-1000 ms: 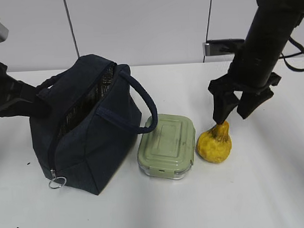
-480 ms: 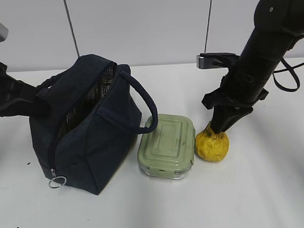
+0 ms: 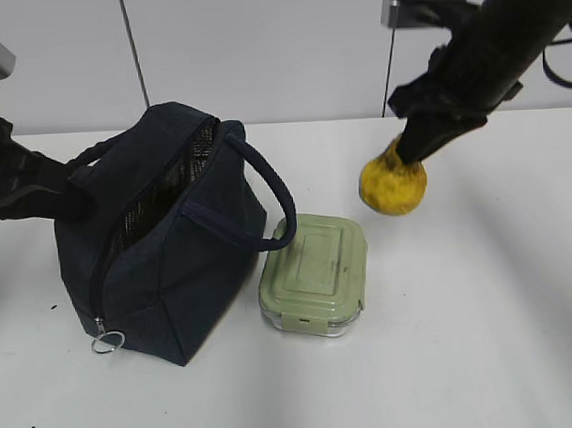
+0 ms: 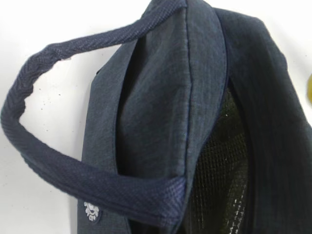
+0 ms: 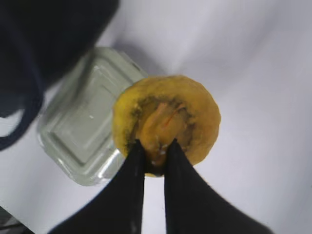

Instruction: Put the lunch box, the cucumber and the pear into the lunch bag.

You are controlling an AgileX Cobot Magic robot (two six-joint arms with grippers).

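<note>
My right gripper (image 3: 403, 146) is shut on the narrow neck of the yellow pear (image 3: 392, 184), which hangs in the air above and to the right of the lunch box (image 3: 314, 272). The right wrist view shows both fingers pinching the pear (image 5: 165, 119) at the gripper (image 5: 155, 146), with the lunch box (image 5: 83, 126) below left. The navy lunch bag (image 3: 175, 265) stands at left, top open. My left gripper (image 3: 64, 195) is at its left rim by the far handle, holding the fabric; the fingers are hidden in the left wrist view of the bag (image 4: 204, 97). The cucumber is out of view.
The bag's near loop handle (image 3: 266, 186) arches toward the lunch box. The zipper's metal ring pull (image 3: 106, 344) hangs at the bag's front lower corner. The white table (image 3: 478, 339) runs back to a pale panelled wall (image 3: 262, 55).
My right gripper closed on the pear's neck and lifted it off the table, up and slightly back. The bag, lunch box and left arm have not moved.
</note>
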